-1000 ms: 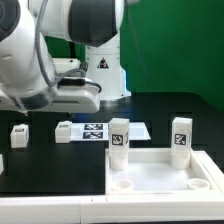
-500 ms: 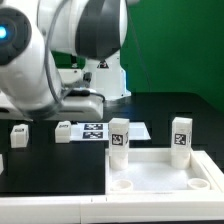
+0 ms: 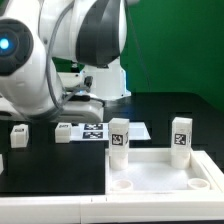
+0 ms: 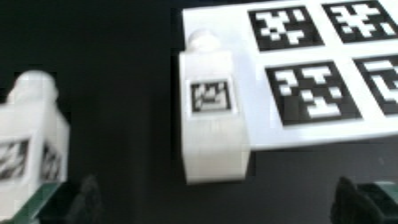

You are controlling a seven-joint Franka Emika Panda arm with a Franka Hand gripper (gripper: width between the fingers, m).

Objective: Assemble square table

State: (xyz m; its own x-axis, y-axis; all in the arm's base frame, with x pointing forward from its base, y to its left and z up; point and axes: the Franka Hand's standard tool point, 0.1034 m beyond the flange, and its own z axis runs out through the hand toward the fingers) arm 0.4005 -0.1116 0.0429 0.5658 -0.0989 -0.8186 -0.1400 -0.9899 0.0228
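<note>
Only in the exterior view: the square panel (image 3: 160, 172) on the black table (image 3: 50, 165), toward that view's right, two upright legs (image 3: 119, 138) standing at its far rim. Only in the wrist view: fingers (image 4: 68, 198) of the gripper (image 4: 222, 204) spread wide, pinching nothing, touching nothing, poised over a lying leg (image 4: 210, 108) just beside the marker board (image 4: 329, 60).

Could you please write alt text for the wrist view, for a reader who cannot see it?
A white table leg with a black-and-white tag lies on the black tabletop, along the edge of the marker board. A second leg sits apart beside it, and the open claw hovers above them.
</note>
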